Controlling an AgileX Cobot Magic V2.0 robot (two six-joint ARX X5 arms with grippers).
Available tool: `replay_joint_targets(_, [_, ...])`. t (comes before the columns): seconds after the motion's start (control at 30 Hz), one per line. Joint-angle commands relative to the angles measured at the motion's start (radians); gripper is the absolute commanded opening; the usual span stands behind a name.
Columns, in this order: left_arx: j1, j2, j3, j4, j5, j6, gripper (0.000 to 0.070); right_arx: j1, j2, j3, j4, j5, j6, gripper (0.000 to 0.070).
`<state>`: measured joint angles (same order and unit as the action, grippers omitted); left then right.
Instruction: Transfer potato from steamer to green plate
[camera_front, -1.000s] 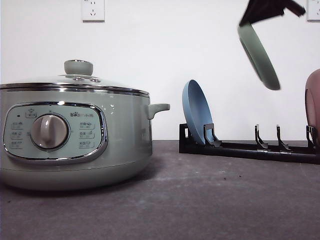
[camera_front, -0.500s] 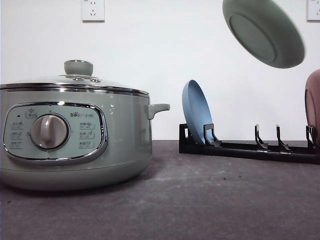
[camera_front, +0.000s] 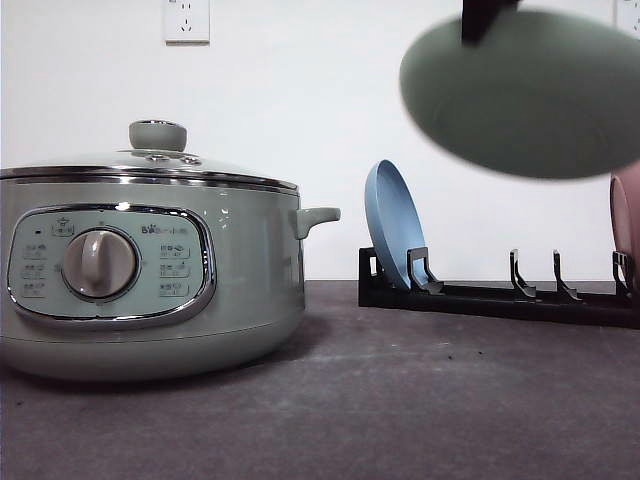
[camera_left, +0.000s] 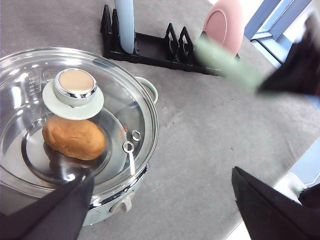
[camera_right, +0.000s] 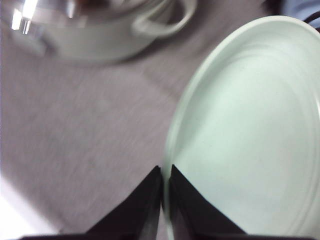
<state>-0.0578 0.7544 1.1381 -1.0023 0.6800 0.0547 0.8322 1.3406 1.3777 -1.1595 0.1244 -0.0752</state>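
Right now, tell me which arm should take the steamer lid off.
Left. Its open gripper hangs above the steamer, with the lid knob and the potato under the glass close below. The right gripper is shut on the green plate, held in the air over the rack.

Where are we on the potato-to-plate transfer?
Early. Done: the green plate is out of the rack. In hand: the right gripper pinches its rim and holds it in the air above the table. Left: set the plate down, take the lid off the steamer, move the potato, which sits inside. The left gripper is open.
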Motion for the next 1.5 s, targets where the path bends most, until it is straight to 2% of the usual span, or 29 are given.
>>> replay_joint_targets(0.0, [-0.003, 0.008, 0.022, 0.007, 0.003, 0.012, 0.0566, 0.057, 0.010, -0.027, 0.023, 0.037, 0.035, 0.0006])
replay_joint_targets(0.2, [-0.003, 0.010, 0.022, 0.008, 0.003, 0.013, 0.0566, 0.189, 0.012, -0.171, 0.093, 0.108, 0.088, 0.0006])
replay_joint_targets(0.4, [-0.003, 0.010, 0.022, 0.008, 0.003, 0.012, 0.0566, 0.263, 0.044, -0.265, 0.172, 0.143, 0.122, 0.0006])
replay_joint_targets(0.73, [-0.003, 0.010, 0.022, 0.007, 0.003, 0.012, 0.0566, 0.286, 0.162, -0.359, 0.305, 0.140, 0.146, 0.0006])
replay_joint_targets(1.03, [-0.003, 0.010, 0.022, 0.006, 0.003, 0.012, 0.0566, 0.284, 0.195, -0.435, 0.418, 0.056, 0.191, 0.0014])
replay_joint_targets(1.07, [-0.003, 0.010, 0.022, 0.006, 0.003, 0.012, 0.0566, 0.284, 0.195, -0.441, 0.423, 0.055, 0.199, 0.0028])
replay_joint_targets(1.2, [-0.003, 0.010, 0.022, 0.007, 0.003, 0.012, 0.0566, 0.284, 0.195, -0.456, 0.430, 0.051, 0.208, 0.0242])
replay_joint_targets(1.23, [-0.003, 0.010, 0.022, 0.007, 0.003, 0.012, 0.0566, 0.283, 0.195, -0.456, 0.431, 0.052, 0.209, 0.0271])
replay_joint_targets(1.47, [-0.003, 0.010, 0.022, 0.007, 0.003, 0.012, 0.0566, 0.282, 0.189, -0.448, 0.435, 0.056, 0.207, 0.0287])
